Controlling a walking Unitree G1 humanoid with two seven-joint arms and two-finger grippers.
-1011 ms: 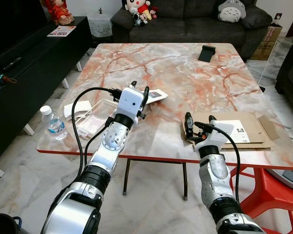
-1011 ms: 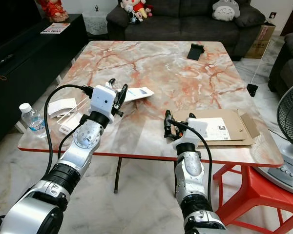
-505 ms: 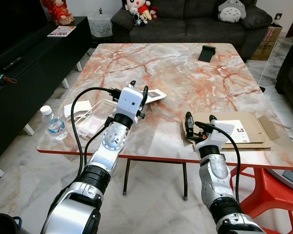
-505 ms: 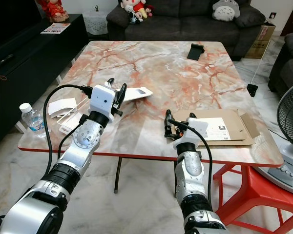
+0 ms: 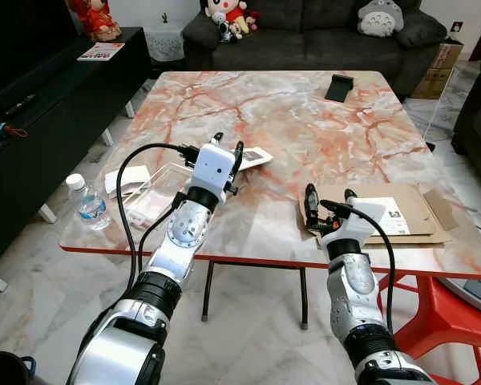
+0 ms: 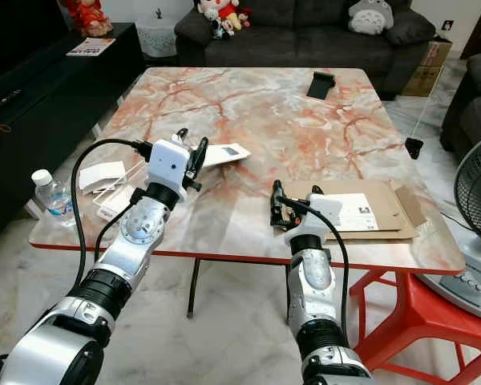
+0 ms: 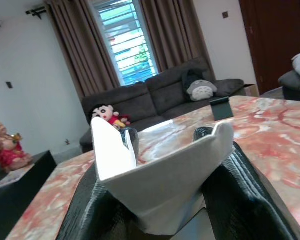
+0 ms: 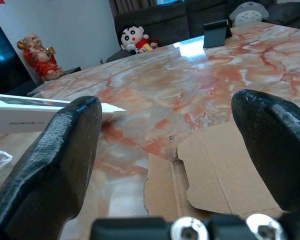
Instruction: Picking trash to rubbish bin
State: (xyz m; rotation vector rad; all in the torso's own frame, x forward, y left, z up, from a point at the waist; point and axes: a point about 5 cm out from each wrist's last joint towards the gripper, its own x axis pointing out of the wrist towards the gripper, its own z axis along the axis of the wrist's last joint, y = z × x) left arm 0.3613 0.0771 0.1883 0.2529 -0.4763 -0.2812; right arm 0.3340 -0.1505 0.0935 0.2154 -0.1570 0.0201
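Observation:
My left gripper [image 5: 229, 146] is shut on a flat white paper package [image 5: 254, 156], which it holds well above the marble table [image 5: 289, 120], left of the middle. In the left wrist view the white package [image 7: 160, 185] is bent into a V between the two black fingers [image 7: 235, 180]. My right gripper [image 5: 329, 194] is open at the near left corner of a flattened brown cardboard box [image 5: 413, 210] with a white label, and nothing is between its fingers. In the right wrist view the cardboard [image 8: 215, 175] lies just ahead of them.
A clear plastic tray [image 5: 154, 192], a small white box [image 5: 127, 178] and a water bottle [image 5: 87, 202] sit at the table's near left corner. A black stand [image 5: 339, 87] is at the far side. A TV cabinet [image 5: 56, 88] runs along the left, and a red stool [image 5: 453, 309] is at the right.

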